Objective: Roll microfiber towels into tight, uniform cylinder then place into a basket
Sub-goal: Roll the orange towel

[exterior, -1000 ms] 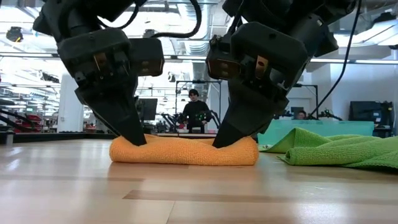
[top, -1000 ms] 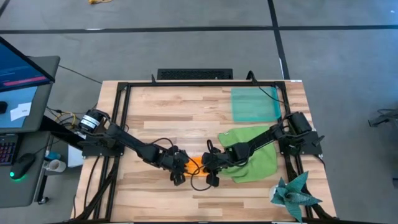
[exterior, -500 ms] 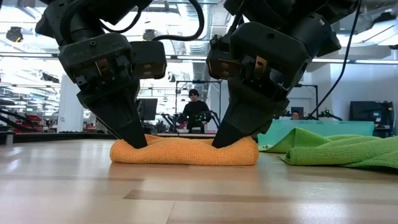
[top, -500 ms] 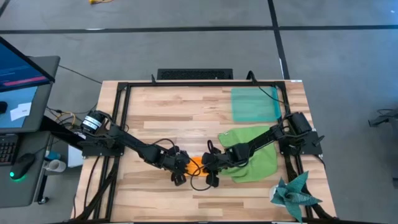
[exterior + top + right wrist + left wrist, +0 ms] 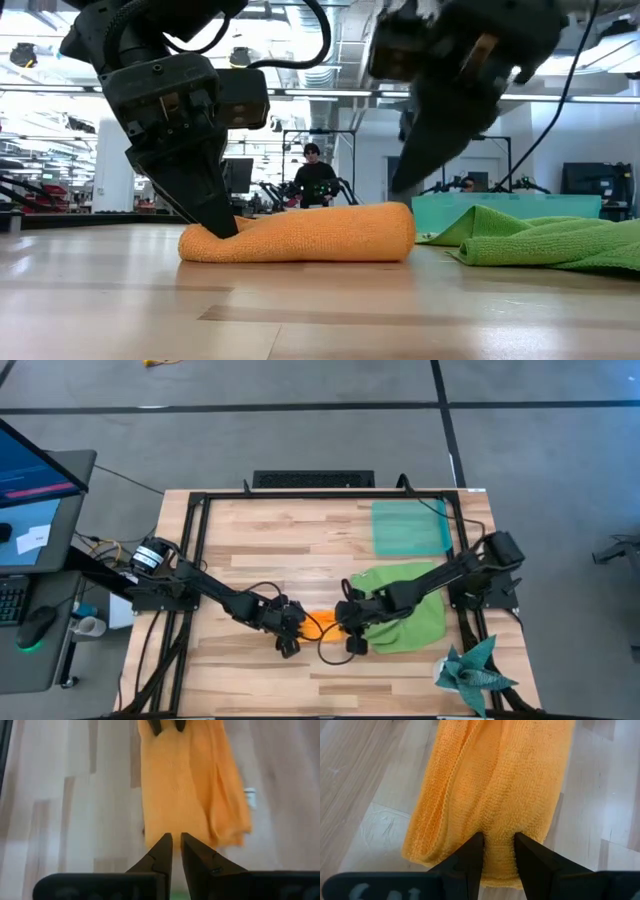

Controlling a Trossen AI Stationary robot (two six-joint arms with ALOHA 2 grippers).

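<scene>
The orange microfiber towel (image 5: 300, 236) lies rolled into a short cylinder on the table's near middle (image 5: 322, 624). My left gripper (image 5: 222, 226) is shut on the roll's left end. My right gripper (image 5: 175, 837) hangs above the roll's right end (image 5: 400, 225), clear of it. Its fingers are a narrow slit apart with nothing between them. The lime green towel (image 5: 410, 612) lies crumpled and unrolled to the right. The basket (image 5: 410, 528) sits at the far right. My left gripper pinches a ridge of cloth at the roll's left end (image 5: 498, 826) between its two fingers. The fingers come slanting down from the table's left, pointing along the roll. The roll lies level on the table.
A dark teal spiky plant stands at the near right corner. A black frame (image 5: 200, 510) borders the table. Bare wood lies left and far of the roll. A person stands in the room beyond the table (image 5: 314, 180).
My right gripper has risen off the roll's right end and now hangs clear above it. That end has puffed up rounder where the fingers had pressed it. The roll stays where it was.
</scene>
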